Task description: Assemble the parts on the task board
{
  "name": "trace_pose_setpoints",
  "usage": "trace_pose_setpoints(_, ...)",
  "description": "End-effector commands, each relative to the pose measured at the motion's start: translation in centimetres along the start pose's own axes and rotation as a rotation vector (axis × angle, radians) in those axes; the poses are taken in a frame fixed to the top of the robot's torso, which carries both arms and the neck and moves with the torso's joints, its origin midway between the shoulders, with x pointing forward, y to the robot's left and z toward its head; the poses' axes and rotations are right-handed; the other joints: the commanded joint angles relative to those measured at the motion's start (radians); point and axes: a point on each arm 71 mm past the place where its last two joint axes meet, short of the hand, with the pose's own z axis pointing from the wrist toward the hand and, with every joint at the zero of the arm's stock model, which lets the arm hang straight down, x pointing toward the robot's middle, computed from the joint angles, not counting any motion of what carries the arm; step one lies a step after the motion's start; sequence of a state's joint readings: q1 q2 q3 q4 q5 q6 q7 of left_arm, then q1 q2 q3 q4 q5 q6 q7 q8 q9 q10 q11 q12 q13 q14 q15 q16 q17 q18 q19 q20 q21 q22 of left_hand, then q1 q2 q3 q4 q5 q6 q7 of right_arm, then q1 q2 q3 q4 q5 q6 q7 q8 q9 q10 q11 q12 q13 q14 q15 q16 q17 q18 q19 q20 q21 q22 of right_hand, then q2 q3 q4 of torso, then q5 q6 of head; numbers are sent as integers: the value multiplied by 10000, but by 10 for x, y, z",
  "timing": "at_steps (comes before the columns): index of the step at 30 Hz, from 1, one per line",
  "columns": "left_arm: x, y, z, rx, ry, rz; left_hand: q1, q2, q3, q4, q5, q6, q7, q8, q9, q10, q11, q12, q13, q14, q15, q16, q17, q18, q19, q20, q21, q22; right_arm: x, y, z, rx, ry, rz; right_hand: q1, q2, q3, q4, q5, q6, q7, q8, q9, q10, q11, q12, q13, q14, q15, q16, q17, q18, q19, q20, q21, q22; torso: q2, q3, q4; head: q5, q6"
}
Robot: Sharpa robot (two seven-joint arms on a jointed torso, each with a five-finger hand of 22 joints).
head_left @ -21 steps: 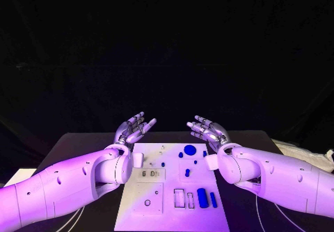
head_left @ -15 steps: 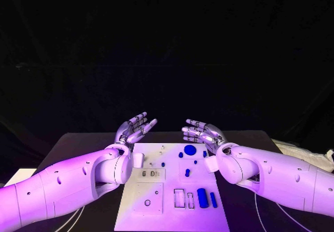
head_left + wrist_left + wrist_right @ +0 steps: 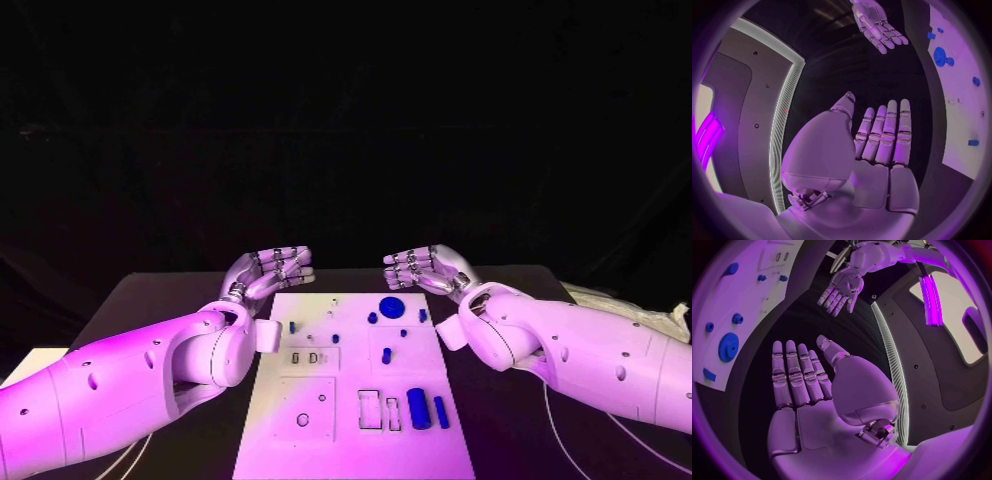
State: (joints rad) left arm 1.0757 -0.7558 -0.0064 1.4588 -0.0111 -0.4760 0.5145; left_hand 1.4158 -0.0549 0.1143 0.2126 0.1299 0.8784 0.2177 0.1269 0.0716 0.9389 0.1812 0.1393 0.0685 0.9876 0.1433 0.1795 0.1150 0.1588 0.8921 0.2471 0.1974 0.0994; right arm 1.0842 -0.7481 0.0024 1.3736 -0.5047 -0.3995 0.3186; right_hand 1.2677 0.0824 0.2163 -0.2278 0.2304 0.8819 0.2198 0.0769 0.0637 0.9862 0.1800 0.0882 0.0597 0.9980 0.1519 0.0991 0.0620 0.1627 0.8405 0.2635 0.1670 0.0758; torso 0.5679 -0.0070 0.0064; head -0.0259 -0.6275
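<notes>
The white task board (image 3: 353, 452) lies in the middle of the table. On it sit a round blue gear (image 3: 391, 307), two long blue pieces (image 3: 418, 408) near the front right, and several small blue parts such as one at mid-board (image 3: 387, 356). My left hand (image 3: 271, 268) hovers past the board's far left corner and my right hand (image 3: 423, 267) past its far right corner. Both hold nothing. In the left wrist view my left hand (image 3: 879, 150) is flat with straight fingers, beside the board (image 3: 961, 115) and gear (image 3: 940, 54). The right wrist view shows my right hand (image 3: 804, 385) likewise flat, near the board (image 3: 751, 310).
The black table (image 3: 159, 300) runs out on both sides of the board. A pale crumpled cloth (image 3: 649, 320) lies at the table's right edge. My two hands face each other with a gap between them above the board's far edge.
Both hands' fingers have turned further inward, from slanting forward to pointing at each other past the board's far edge. The parts on the board have not moved.
</notes>
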Motion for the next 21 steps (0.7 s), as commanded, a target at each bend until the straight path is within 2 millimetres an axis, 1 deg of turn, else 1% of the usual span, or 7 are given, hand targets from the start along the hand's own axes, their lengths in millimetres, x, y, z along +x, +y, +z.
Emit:
trace_pose_setpoints(1, 5, -6, -4, 216, 667, -276, 0, 262, -78, -284, -70, 1216, -131, 78, -26, 1511, -325, 84, 28, 1500, -402, 226, 324, 260, 1467, -325, 204, 6, -2, 7, 0, -613, 177, -1662, -54, -184, 668, -257, -67, 962, -54, -83, 29, 989, -214, -211, 25, 1175, -282, -16, 43, 244, 841, -234, 242, -27, 218, 1, -13, -13, 41)
trace_pose_setpoints(6, 6, -13, -12, 205, 904, -385, 10, 281, -96, -363, -68, 1374, -179, -49, -32, 1712, -396, -108, 18, 1987, -535, 265, 603, 254, 1928, -472, 225, -11, -7, 14, 2, -800, 482, -2957, -153, -347, 995, -332, -104, 1165, -145, -104, 38, 1300, -309, -237, 33, 1775, -466, 30, 98, 238, 1291, -441, 440, 14, 444, -8, 10, -55, 97)
trace_pose_setpoints(7, 6, -16, -15, 204, 988, -426, 14, 281, -101, -385, -70, 1408, -186, -87, -32, 1759, -411, -159, 17, 2098, -567, 272, 690, 252, 2038, -507, 227, -15, -8, 16, 3, -797, 653, -3510, -158, -408, 1038, -351, -133, 1200, -168, -108, 39, 1391, -349, -231, 39, 2039, -549, 104, 143, 239, 1525, -539, 578, 66, 534, -7, 26, -71, 133)
trace_pose_setpoints(11, 9, -22, -21, 167, 1211, -613, 26, 281, -101, -418, -69, 1448, -195, -124, -30, 1812, -426, -212, 19, 2207, -597, 276, 787, 249, 2149, -540, 226, -19, -8, 20, 5, -701, 1077, -5020, -93, -579, 1030, -402, -224, 1316, -255, -101, 45, 1641, -475, -224, 50, 2770, -801, 340, 304, 227, 2234, -860, 1086, 286, 712, -8, 56, -116, 122)
trace_pose_setpoints(13, 12, -25, -25, 50, 1310, -870, 28, 279, -102, -423, -70, 1454, -196, -129, -30, 1820, -428, -219, 19, 2219, -600, 275, 801, 249, 2162, -544, 225, -21, -7, 23, 6, -629, 1306, -5856, -12, -658, 967, -427, -285, 1386, -315, -93, 49, 1762, -557, -223, 54, 3310, -978, 572, 451, 220, 2662, -1065, 1448, 459, 821, -9, 76, -140, 163)
trace_pose_setpoints(17, 20, -28, -31, -282, 1446, -1542, 14, 260, -117, -427, -73, 1456, -191, -141, -30, 1830, -427, -233, 19, 2231, -602, 268, 823, 246, 2181, -549, 219, -24, -3, 27, 10, -377, 1775, -7488, 92, -789, 808, -410, -378, 1507, -426, -95, 48, 1896, -713, -248, 44, 4341, -1292, 1019, 743, 211, 3516, -1464, 2276, 876, 1019, -6, 149, -186, 169)
trace_pose_setpoints(21, 29, -31, -34, -433, 1659, -1887, 6, 242, -130, -434, -74, 1450, -184, -156, -33, 1829, -422, -250, 18, 2230, -599, 255, 840, 242, 2189, -551, 209, -29, 1, 32, 14, -179, 2082, -8842, 58, -872, 725, -325, -441, 1580, -519, -108, 41, 1915, -804, -263, 37, 4884, -1426, 1276, 945, 191, 3792, -1632, 2764, 1143, 1180, -6, 186, -218, 205)
